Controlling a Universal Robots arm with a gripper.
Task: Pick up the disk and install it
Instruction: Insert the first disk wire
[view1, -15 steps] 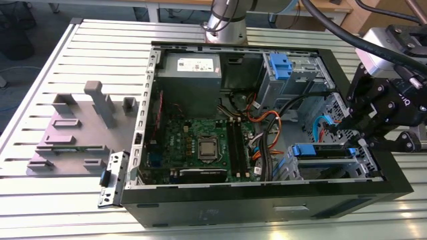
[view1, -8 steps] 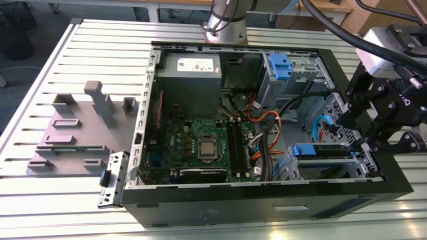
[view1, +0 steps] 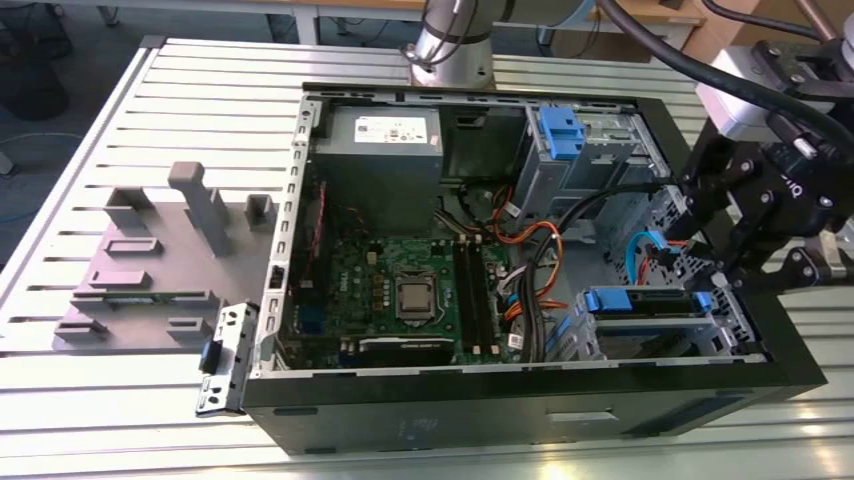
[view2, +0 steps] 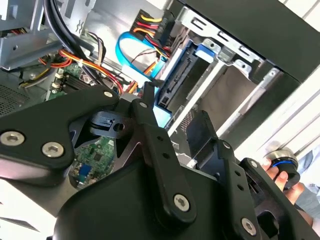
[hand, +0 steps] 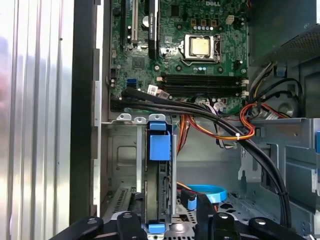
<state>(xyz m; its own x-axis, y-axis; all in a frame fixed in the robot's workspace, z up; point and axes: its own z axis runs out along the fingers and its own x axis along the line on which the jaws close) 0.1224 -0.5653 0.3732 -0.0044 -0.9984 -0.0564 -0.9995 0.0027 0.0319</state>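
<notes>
1 slatted metal table (view1: 107, 110) bears computer case (view1: 534, 400).

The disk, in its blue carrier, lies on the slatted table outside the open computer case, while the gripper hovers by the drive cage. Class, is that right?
Not quite. The disk sits in the drive cage inside the computer case, not out on the slatted table; the first wrist view shows it. The gripper does hover by the cage.

Gripper (view1: 742, 262) pointed downward, jaws open, empty.
</notes>
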